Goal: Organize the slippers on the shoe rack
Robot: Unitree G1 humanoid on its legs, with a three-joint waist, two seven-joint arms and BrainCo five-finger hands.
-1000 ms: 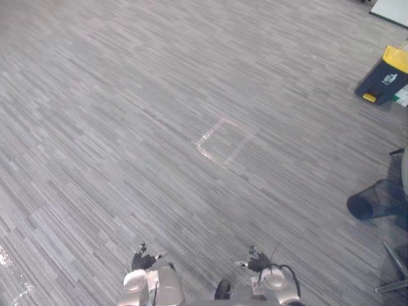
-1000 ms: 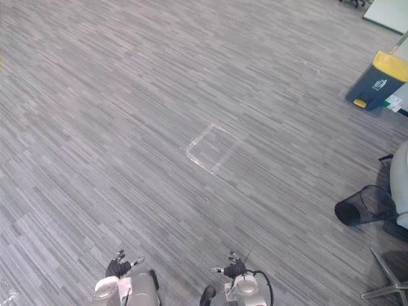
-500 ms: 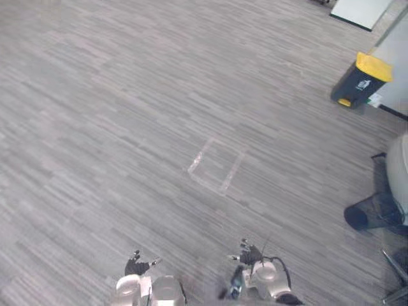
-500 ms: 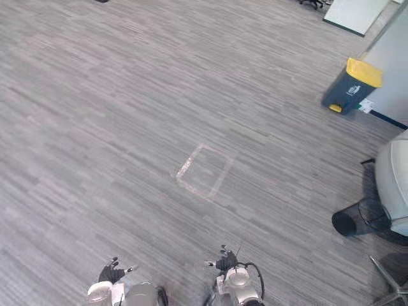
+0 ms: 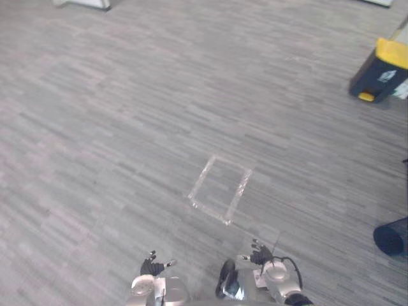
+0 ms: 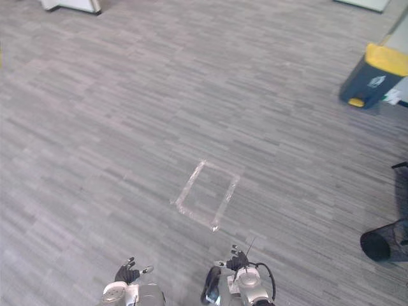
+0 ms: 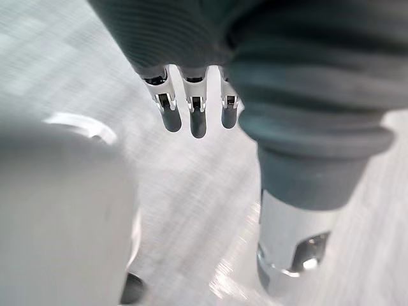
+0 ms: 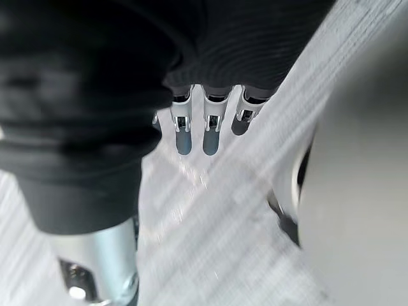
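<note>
**Both hands empty, low over bare floor**

You had the head camera looking down on a wide stretch of grey striped floor (image 5: 127, 127). Both hands showed at the near edge of that view: the left hand (image 5: 153, 265) on the left and the right hand (image 5: 258, 255) on the right, well apart from each other.

In each wrist view the fingers (image 7: 197, 120) of the left hand and the fingers (image 8: 191, 132) of the right hung straight and loose in a row. Nothing was between them, and there was only floor beyond. Both hands were slack and held nothing.

Ahead of the hands, a rectangle of pale tape (image 5: 203, 178) was stuck flat to the floor, nearer the right hand than the left. Far off to the right stood a dark bin with a yellow lid (image 5: 381, 75). A black mesh basket (image 5: 392, 237) stood upright at the right edge, closer in. A white object (image 6: 70, 5) sat at the far left corner, cut off by the frame.

From these views you could not tell where the slippers were.
</note>
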